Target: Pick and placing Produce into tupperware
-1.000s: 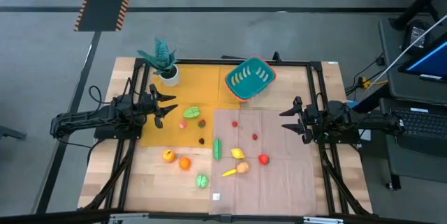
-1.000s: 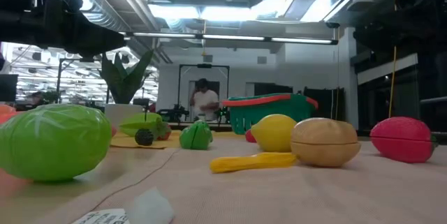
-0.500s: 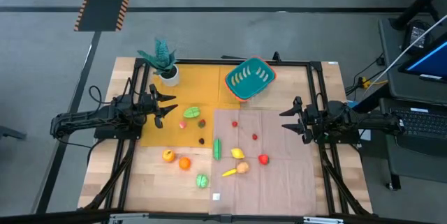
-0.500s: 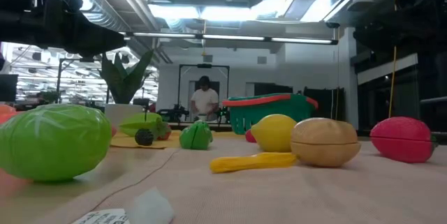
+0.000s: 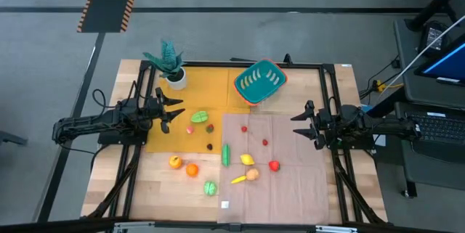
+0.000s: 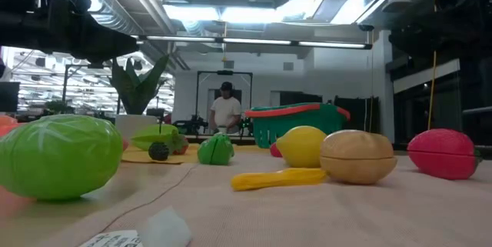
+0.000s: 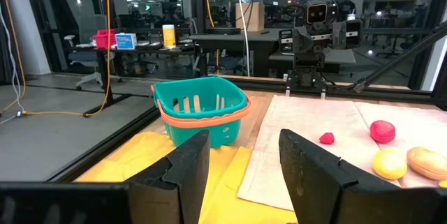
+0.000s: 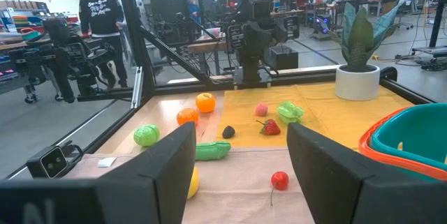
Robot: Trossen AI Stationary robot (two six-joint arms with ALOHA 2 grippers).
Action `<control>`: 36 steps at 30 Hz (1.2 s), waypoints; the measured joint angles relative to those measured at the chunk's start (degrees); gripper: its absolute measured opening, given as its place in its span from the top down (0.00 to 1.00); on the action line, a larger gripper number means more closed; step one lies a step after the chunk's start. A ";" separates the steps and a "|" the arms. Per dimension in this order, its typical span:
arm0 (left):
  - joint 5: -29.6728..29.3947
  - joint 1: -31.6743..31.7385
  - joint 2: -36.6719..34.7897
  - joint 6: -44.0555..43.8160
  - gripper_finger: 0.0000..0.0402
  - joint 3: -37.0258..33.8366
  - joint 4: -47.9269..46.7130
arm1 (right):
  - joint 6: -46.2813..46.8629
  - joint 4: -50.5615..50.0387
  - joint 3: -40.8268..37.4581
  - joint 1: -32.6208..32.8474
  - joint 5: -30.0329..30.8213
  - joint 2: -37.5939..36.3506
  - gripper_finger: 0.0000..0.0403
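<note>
While produce lies scattered mid-frame below the tupperware, left gripper and right gripper hover spread apart, empty.

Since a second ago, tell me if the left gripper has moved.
No. In the high view the left gripper sits just as far from the potted plant, fingers open.

Wooden table, yellow mat, tan mat
</note>
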 joint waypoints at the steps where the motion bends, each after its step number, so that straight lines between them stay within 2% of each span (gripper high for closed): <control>1: 0.00 0.01 0.01 0.00 0.59 0.00 0.00 | 0.00 0.01 0.00 -0.01 0.01 0.00 0.44; 33: 0.00 0.01 0.01 0.01 0.59 -0.01 0.00 | -0.01 -0.01 -0.01 0.00 0.00 0.00 0.44; 36: 0.00 -0.01 -0.01 -0.01 0.59 0.01 0.00 | -2.86 0.17 0.00 -0.03 0.00 0.00 0.44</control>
